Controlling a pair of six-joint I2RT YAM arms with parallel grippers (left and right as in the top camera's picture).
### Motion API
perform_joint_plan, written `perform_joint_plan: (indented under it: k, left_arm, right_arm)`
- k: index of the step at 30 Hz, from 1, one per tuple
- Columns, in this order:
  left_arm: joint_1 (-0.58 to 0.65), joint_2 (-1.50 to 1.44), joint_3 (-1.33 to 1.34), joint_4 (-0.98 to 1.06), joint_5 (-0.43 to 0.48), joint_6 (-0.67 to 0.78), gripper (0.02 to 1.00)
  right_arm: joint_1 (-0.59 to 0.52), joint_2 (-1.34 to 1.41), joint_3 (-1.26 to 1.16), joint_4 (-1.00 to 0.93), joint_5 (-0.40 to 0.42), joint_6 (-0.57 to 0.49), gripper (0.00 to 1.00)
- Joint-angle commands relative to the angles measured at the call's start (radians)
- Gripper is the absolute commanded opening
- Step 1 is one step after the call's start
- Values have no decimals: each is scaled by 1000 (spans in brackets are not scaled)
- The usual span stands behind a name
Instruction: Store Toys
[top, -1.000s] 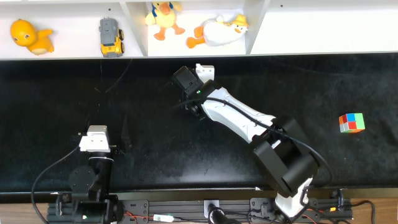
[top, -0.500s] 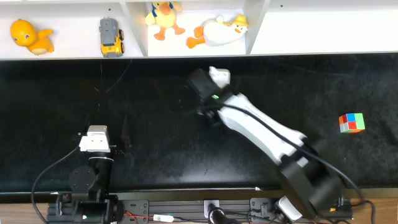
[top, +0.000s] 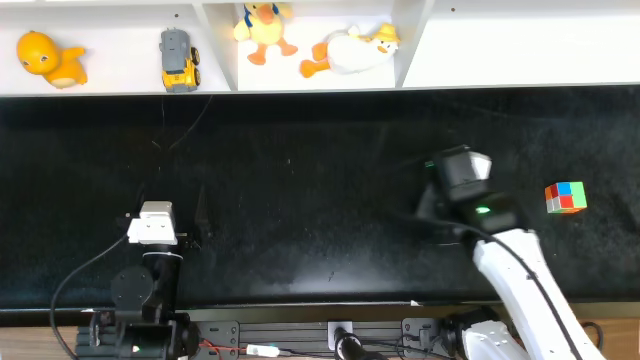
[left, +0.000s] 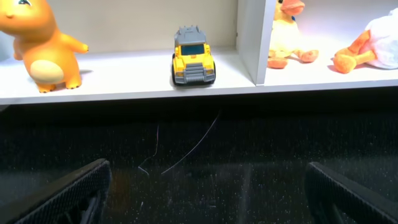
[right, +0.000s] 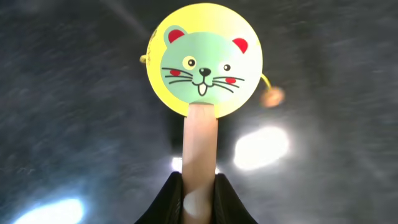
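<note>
My right gripper (right: 199, 186) is shut on the pale handle of a rattle drum (right: 205, 59), a yellow disc with a green cat face, held above the black table. In the top view the right arm (top: 497, 235) is at the table's right side, a little left of a multicoloured cube (top: 565, 197). My left gripper (left: 208, 199) stands open with nothing in it near the front left, facing the shelf. On that shelf (top: 300, 88) are an orange figure (top: 50, 57), a yellow truck (top: 178, 60), a duck plush (top: 264, 28) and a white plush bird (top: 352, 48).
White dividers (left: 252, 40) split the shelf into compartments. The rightmost compartment (top: 530, 40) holds nothing I can see. Black table surface (top: 300, 200) stretches between the arms. The left arm's base (top: 150, 280) is at the front left.
The right arm has swung from the table's middle near the shelf to the right and toward the front. The left arm has not moved.
</note>
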Motion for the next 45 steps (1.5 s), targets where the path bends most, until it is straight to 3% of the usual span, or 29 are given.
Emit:
perform_joint_plan:
  k: [1, 7, 13, 21, 36, 39, 41, 45]
  left_arm:
    - [-7, -13, -2, -3, 5, -3, 996]
    - [-7, -13, -2, -3, 5, -3, 993]
    - [-7, -13, -2, -3, 5, -3, 996]
    - [-7, -13, -2, -3, 5, -3, 993]
    - [-7, -13, -2, -3, 5, -3, 996]
    - [-7, -13, -2, -3, 5, -3, 996]
    - [-7, -13, -2, -3, 5, -3, 996]
    - [-7, -13, -2, -3, 5, -3, 996]
  right_arm:
    - [-180, 10, 84, 2, -98, -328, 91]
    - [-191, 163, 285, 2, -97, -537, 119]
    - [-191, 393, 557, 9, -74, -660, 115]
    - [-187, 636, 764, 104, -79, -704, 130]
    - [-150, 760, 794, 264, -81, -715, 187]
    - [-150, 760, 794, 263, -78, -715, 325]
    - [-148, 759, 794, 257, -82, -710, 487]
    - [-138, 716, 792, 189, -78, -696, 652]
